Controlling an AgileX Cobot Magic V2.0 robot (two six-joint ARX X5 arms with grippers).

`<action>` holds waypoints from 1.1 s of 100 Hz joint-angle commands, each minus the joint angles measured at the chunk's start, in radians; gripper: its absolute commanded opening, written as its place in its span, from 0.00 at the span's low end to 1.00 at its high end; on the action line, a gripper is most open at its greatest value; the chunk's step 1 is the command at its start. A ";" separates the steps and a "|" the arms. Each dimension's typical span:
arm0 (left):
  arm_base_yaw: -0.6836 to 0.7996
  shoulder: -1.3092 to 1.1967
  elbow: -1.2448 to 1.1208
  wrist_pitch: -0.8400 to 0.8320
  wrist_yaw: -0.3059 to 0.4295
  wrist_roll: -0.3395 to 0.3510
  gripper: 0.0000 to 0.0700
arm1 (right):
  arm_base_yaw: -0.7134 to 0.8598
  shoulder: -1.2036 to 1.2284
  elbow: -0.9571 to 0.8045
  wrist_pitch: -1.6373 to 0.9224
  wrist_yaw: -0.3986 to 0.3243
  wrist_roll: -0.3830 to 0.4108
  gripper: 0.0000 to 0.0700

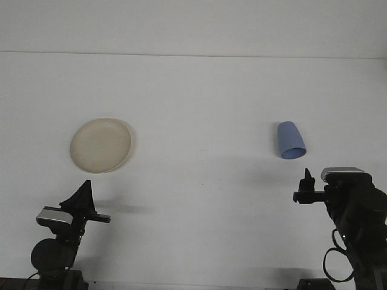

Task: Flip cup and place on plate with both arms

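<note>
Beyond right gripper point(307, 181), cup point(290, 141)

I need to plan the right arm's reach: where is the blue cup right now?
In the front view the blue cup lies on its side on the table's right half, just beyond the right gripper and far right of the plate.

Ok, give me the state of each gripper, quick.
Left gripper: holding nothing, open or shut cannot be told.
Right gripper: holding nothing, short of the blue cup; open or shut cannot be told.
</note>
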 commanded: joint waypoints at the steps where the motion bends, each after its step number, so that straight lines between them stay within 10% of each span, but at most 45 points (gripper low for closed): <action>1: -0.002 -0.002 -0.019 0.013 0.002 0.005 0.02 | 0.001 0.006 0.014 0.006 -0.001 0.006 0.78; 89: -0.002 -0.002 -0.019 0.013 0.002 0.005 0.02 | -0.127 0.439 -0.408 0.830 0.003 0.003 0.78; 110: -0.002 -0.002 -0.019 0.013 0.002 0.005 0.02 | -0.178 0.602 -0.434 1.040 -0.103 -0.006 0.78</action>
